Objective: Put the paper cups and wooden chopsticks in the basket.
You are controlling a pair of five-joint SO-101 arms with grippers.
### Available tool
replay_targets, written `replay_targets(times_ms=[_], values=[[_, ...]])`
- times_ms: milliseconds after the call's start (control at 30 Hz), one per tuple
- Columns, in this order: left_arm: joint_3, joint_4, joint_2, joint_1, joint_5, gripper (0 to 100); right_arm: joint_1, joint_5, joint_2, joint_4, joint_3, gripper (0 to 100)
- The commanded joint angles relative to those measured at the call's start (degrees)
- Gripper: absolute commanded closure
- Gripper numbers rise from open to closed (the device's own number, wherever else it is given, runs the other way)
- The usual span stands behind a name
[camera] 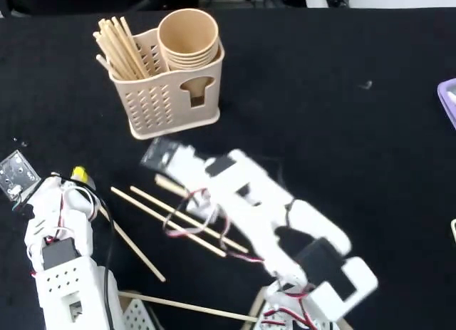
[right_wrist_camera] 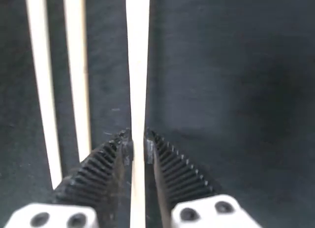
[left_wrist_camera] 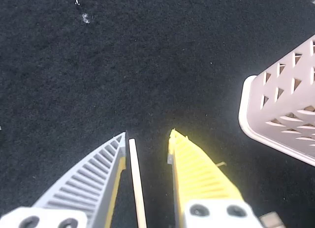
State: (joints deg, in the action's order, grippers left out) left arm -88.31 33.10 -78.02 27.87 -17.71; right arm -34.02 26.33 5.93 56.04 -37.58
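I note right gripper (right_wrist_camera: 138,137) pinched tight on a loose chopstick (right_wrist_camera: 137,65). My left gripper (left_wrist_camera: 147,134) stands part open, second chopstick (left_wrist_camera: 136,183) lying between jaws, ungripped. Far side, basket (camera: 160,105) holds paper cups (camera: 189,52).

Blurry right arm (camera: 256,209) over chopsticks (camera: 153,214).

Probably a robotics bench — black cloth table (camera: 342,95), bare-wired white arms (camera: 60,273) (camera: 285,223)
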Motion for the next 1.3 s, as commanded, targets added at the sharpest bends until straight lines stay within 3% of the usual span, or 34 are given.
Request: replay_targets(times_ms=[0, 233, 533, 800, 967, 1267], values=[[0.57, -1.05, -0.18, 0.48, 0.7, 85, 3.16, 0.53, 10.59, 7.3, 9.27, 98.8], [0.57, -1.05, -0.18, 0.48, 0.7, 85, 1.32, -3.69, 22.99, 9.05, 21.41, 98.8], [0.48, -1.05, -0.18, 0.48, 0.7, 85, -1.49, -21.27, 17.8, -28.75, 30.11, 98.7], [0.48, -1.05, -0.18, 0.48, 0.7, 85, -1.49, -22.59, 1.19, -54.86, 37.93, 98.8], [0.48, -1.05, -0.18, 0.48, 0.7, 85, -1.32, -22.51, -8.57, -60.13, 43.82, 98.8], [0.48, -1.05, -0.18, 0.48, 0.7, 85, 1.93, -22.86, -17.54, -59.87, 44.44, 98.7]])
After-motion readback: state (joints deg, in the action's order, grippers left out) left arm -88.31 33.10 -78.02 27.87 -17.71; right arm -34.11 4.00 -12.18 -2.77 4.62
